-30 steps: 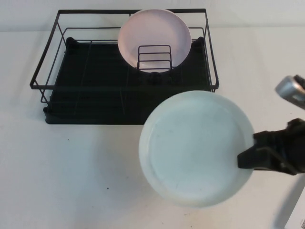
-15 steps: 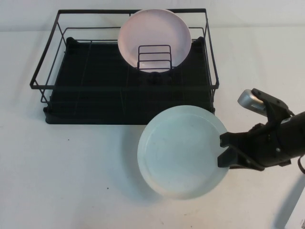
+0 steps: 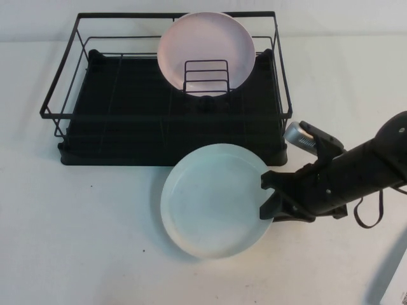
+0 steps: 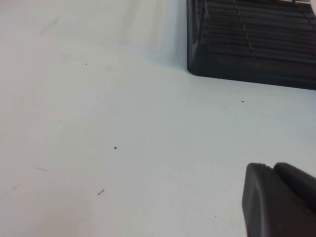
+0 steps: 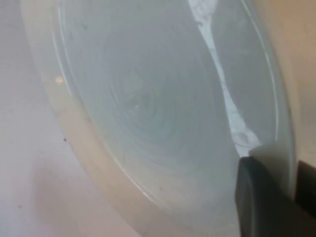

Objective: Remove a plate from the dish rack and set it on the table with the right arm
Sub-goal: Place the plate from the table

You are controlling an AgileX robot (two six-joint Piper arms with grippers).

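right gripper (image 3: 272, 202): clamped on plate (image 3: 213, 200) rim at its 3 o'clock | plate: face-up, low over table (image 3: 95, 241), at rack's (image 3: 165, 95) 5 o'clock | pink plate (image 3: 205, 47): upright in rack | left gripper (image 4: 279, 202): above table, cannot tell

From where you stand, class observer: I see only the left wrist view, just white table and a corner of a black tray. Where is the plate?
Observer: The pale-green plate is out of the dish rack, low over the table just in front of the rack.
Operator: Is anything holding it?
Observer: Yes, the right gripper is shut on the plate's right rim.
Operator: Is the rack empty now?
Observer: No, a pink plate stands upright at its back.
Operator: And the left gripper?
Observer: The left gripper shows only in your view, above bare table.
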